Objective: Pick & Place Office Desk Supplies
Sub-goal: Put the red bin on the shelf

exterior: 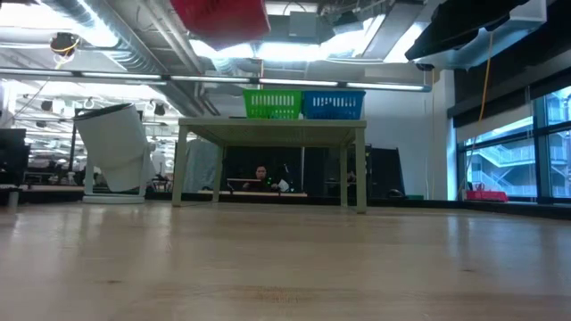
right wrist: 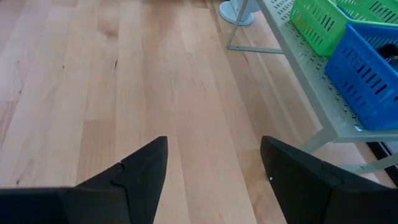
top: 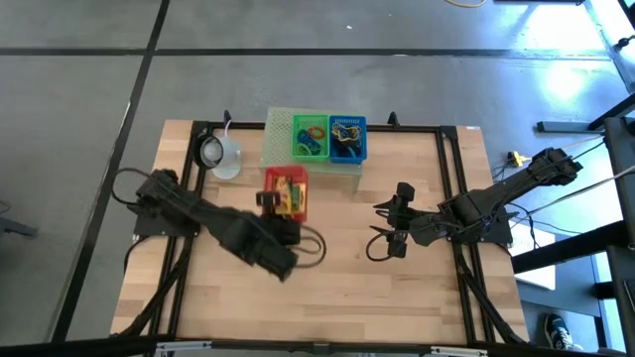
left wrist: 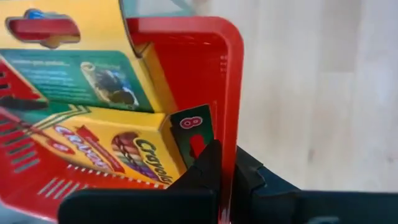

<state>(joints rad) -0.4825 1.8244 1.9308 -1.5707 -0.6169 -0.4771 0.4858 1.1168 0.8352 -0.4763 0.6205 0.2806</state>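
Pale wooden table [top: 337,288], grey concrete floor [top: 89,89], bright ceiling lights [exterior: 294,49]

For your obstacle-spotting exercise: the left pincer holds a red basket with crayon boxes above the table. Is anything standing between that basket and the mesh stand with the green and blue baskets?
Nothing visible does. The red basket, clamped by its rim in the left pincer, hangs just in front of the pale green mesh stand, with only air and bare table between them.

1. bright, even light from ceiling strip lamps [exterior: 294,49], which glare white in the low view.
2. daylight enters through windows [exterior: 508,152] at the room's side.
3. the bench [exterior: 285,267] is blurred up close.
4. shadows are soft and faint.
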